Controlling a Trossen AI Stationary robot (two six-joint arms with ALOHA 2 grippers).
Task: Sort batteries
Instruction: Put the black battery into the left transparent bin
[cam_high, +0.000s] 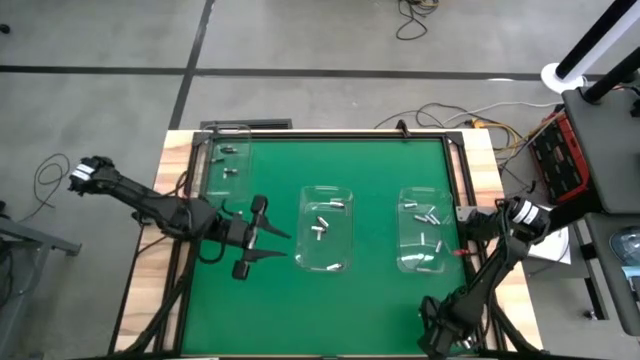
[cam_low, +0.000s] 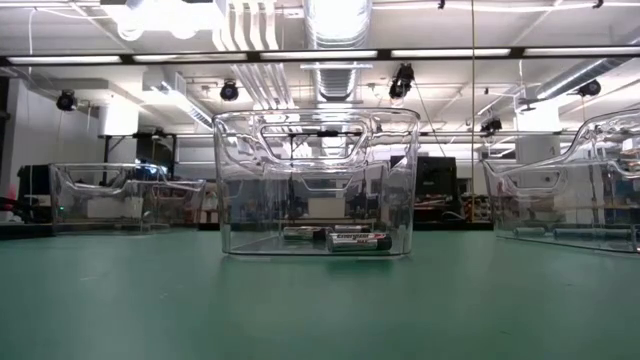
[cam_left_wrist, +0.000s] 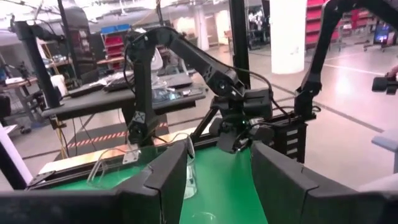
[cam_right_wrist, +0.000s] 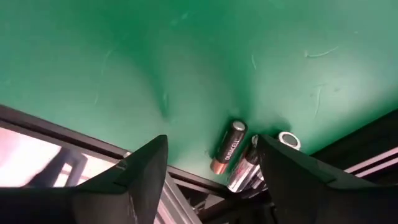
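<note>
Silvery batteries lie in three clear bins: the far-left bin (cam_high: 225, 160), the middle bin (cam_high: 325, 228) and the right bin (cam_high: 421, 232). In the low view a few batteries (cam_low: 355, 240) rest on the middle bin's floor. Three loose batteries (cam_right_wrist: 228, 149) lie on the green mat against its black edge rail. My right gripper (cam_right_wrist: 211, 171) hovers open above them at the table's right edge (cam_high: 466, 236). My left gripper (cam_high: 268, 240) stands open left of the middle bin and points at it, with nothing between its fingers (cam_left_wrist: 217, 180).
A raised black rail (cam_high: 330, 134) frames the green mat (cam_high: 370, 170). Bare mat lies between the bins and along the near edge. Cables (cam_high: 480, 125) and a red box (cam_high: 565, 160) sit off the table at the far right.
</note>
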